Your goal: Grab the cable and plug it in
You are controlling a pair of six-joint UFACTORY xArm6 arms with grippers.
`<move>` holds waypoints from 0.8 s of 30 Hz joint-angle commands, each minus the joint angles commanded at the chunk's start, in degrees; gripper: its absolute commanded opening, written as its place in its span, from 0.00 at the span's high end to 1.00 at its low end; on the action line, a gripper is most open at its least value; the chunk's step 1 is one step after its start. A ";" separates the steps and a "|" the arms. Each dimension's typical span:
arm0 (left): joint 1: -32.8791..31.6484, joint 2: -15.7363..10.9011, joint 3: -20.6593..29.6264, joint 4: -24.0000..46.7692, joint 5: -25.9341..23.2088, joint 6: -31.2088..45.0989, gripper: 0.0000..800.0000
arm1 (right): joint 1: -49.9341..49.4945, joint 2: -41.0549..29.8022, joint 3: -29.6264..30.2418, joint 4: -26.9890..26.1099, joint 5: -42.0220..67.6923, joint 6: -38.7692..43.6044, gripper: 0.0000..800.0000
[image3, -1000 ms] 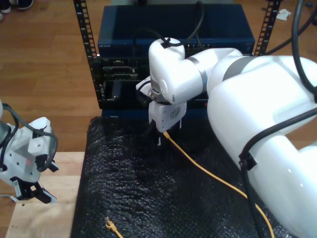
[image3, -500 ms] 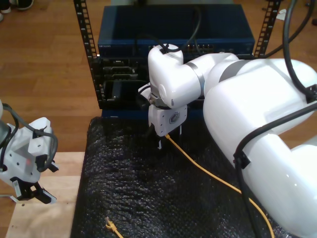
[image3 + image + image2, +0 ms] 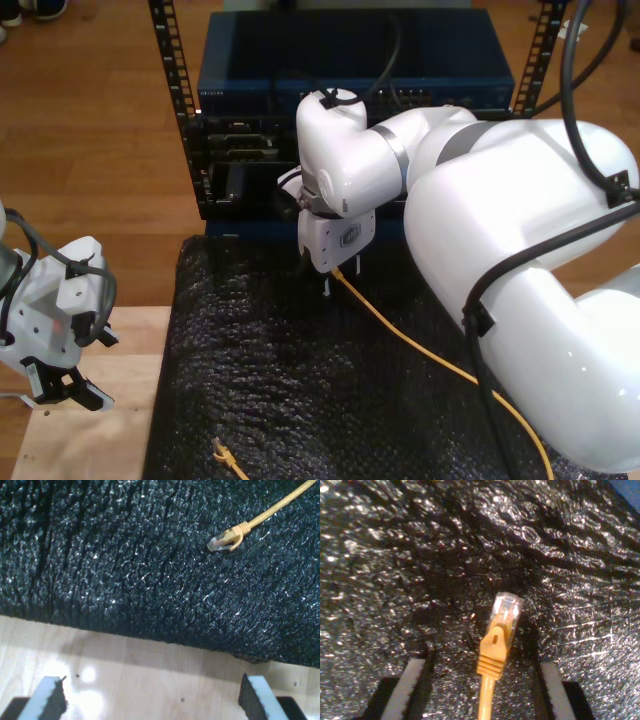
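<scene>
Second end effector point(image 3: 479, 690): spread, straddling the cable's point(image 3: 420, 345) plug point(image 3: 506, 611) over the black mat point(image 3: 270, 390) | first end effector point(image 3: 150, 700): spread above the table point(image 3: 140, 675) | cable's other plug point(image 3: 223, 540) on the mat

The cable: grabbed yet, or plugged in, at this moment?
Neither. One plug of the cable sits between my second gripper's open jaws over the black mat, ungripped. My first gripper hangs open over the wooden board. Left: grip, carry, insert at the rack.
</scene>
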State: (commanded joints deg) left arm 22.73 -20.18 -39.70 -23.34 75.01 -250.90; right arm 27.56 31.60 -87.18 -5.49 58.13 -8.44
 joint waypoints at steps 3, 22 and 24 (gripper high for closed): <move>0.00 0.00 0.00 0.00 0.00 0.00 0.00 | 0.00 0.18 -0.09 -0.09 0.00 0.00 0.48; 0.00 0.00 0.00 0.00 0.09 0.00 0.00 | 0.00 0.53 -1.05 -0.62 0.00 0.00 0.62; 0.00 0.00 0.00 0.00 0.09 0.00 0.00 | 0.09 0.62 -1.14 -0.62 0.00 0.00 0.62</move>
State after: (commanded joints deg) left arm 22.73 -20.18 -39.70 -23.34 75.10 -250.90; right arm 27.65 32.22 -88.32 -6.11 58.13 -8.44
